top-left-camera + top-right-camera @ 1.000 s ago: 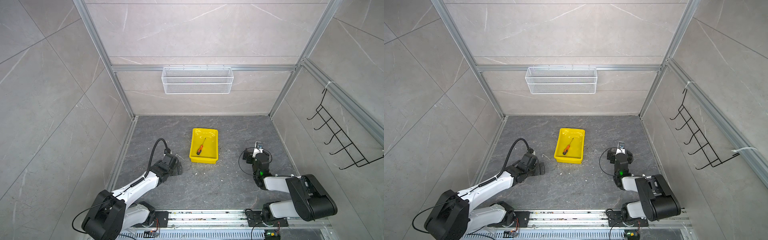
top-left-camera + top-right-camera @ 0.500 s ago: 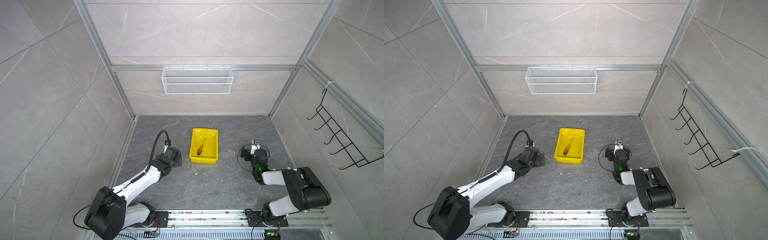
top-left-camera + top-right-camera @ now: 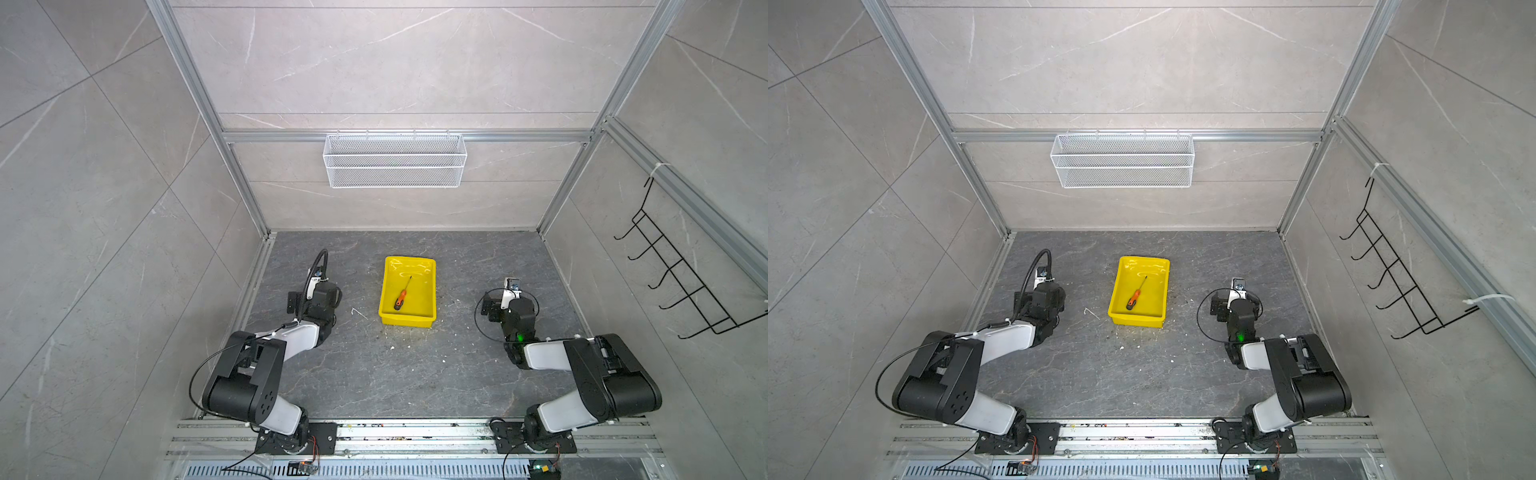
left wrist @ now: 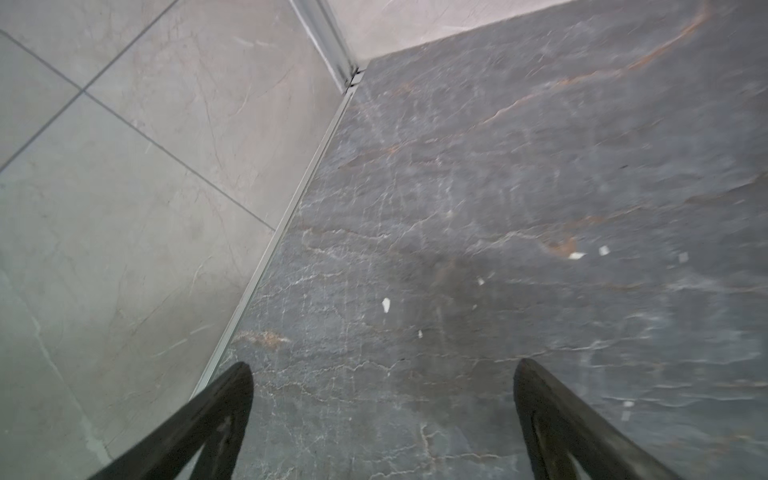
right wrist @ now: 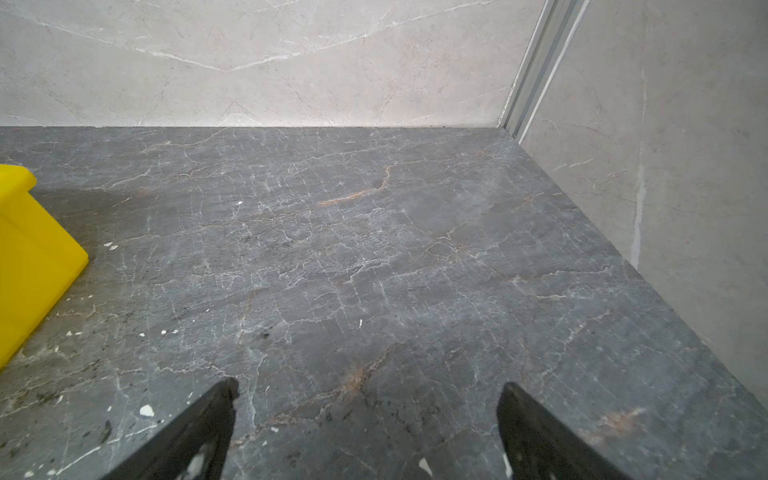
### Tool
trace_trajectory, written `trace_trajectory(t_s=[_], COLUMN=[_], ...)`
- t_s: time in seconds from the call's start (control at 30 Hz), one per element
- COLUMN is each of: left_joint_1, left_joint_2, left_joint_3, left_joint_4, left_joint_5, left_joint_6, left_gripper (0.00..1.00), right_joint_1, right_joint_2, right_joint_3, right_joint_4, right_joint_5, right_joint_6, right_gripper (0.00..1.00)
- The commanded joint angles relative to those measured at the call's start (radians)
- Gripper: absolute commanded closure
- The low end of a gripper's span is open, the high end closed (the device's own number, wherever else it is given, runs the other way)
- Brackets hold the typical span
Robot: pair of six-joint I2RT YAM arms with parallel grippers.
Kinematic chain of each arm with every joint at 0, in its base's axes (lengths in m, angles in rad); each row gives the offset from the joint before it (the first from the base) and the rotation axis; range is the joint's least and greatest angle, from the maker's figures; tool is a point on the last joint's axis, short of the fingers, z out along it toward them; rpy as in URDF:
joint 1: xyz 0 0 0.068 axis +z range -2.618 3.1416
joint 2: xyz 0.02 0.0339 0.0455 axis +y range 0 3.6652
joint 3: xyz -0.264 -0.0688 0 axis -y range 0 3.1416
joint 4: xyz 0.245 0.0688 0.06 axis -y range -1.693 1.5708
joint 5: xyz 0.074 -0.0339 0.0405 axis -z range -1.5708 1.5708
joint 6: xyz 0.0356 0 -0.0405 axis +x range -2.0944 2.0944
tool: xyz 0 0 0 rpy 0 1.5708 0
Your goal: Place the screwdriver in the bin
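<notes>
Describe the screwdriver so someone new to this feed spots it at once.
Start at the dark stone floor, where a yellow bin sits in the middle. The screwdriver lies slantwise inside it. It is the only thing in the bin: orange handle, black butt at the near end, thin dark shaft pointing toward the back wall.

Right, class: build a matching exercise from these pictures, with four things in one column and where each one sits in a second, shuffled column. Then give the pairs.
Column one
1. small orange-handled screwdriver
2. shallow yellow plastic bin
3. white wire mesh basket
4. black wire hook rack

Column two
A. hung on the back wall
B. lying inside the bin
C. fixed to the right-hand side wall
D. standing on the dark grey marbled surface

Pairs: 1-B, 2-D, 3-A, 4-C
</notes>
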Motion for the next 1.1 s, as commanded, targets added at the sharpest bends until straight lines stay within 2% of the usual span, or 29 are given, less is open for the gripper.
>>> trace_trajectory(t_s=[0.0,0.03,0.1,0.23,0.33,0.4,0.53,0.6,0.63,0.67,0.7,0.77,1.07], left_joint_1=[0.026,0.035,0.067,0.125,0.186,0.213,0.248,0.262,0.264,0.275,0.279,0.28,0.28], left_joint_2=[0.013,-0.001,-0.027,-0.066,-0.072,-0.074,-0.061,0.004,-0.029,-0.03,-0.013,-0.03,-0.027], left_joint_3=[-0.123,-0.141,-0.17,-0.196,-0.179,-0.172,-0.22,-0.242,-0.213,-0.21,-0.215,-0.209,-0.211], left_joint_4=[0.389,0.392,0.409,0.384,0.325,0.306,0.381,0.524,0.392,0.383,0.431,0.386,0.4], left_joint_5=[-0.002,-0.025,-0.001,0.123,0.27,0.331,0.446,0.452,0.477,0.498,0.498,0.504,0.502], left_joint_6=[0.087,0.052,0.011,-0.034,-0.057,-0.071,-0.08,-0.063,-0.08,-0.085,-0.081,-0.089,-0.085], left_gripper=[0.0,0.0,0.0,0.0,0.0,0.0,0.0,0.0,0.0,0.0,0.0,0.0,0.0], right_joint_1=[0.0,0.0,0.0,0.0,0.0,0.0,0.0,0.0,0.0,-0.002,0.0,-0.001,0.006], right_joint_2=[0.001,0.001,0.001,0.001,0.001,0.001,0.001,0.001,0.001,0.001,0.001,0.001,0.004], right_joint_3=[0.012,0.012,0.012,0.012,0.012,0.012,0.012,0.012,0.012,0.012,0.012,0.011,0.015], right_joint_4=[-0.004,-0.006,-0.005,-0.005,-0.005,-0.004,-0.005,-0.006,-0.005,-0.006,-0.006,-0.004,-0.004], right_joint_5=[-0.006,-0.007,-0.007,-0.006,-0.006,-0.007,-0.006,-0.006,-0.006,-0.006,-0.006,-0.015,-0.036], right_joint_6=[-0.005,-0.005,-0.006,-0.006,-0.005,-0.005,-0.005,-0.005,-0.005,-0.005,-0.005,-0.012,-0.02], right_gripper=[0.01,0.01,0.01,0.01,0.01,0.01,0.01,0.01,0.01,0.01,0.01,0.01,0.01])
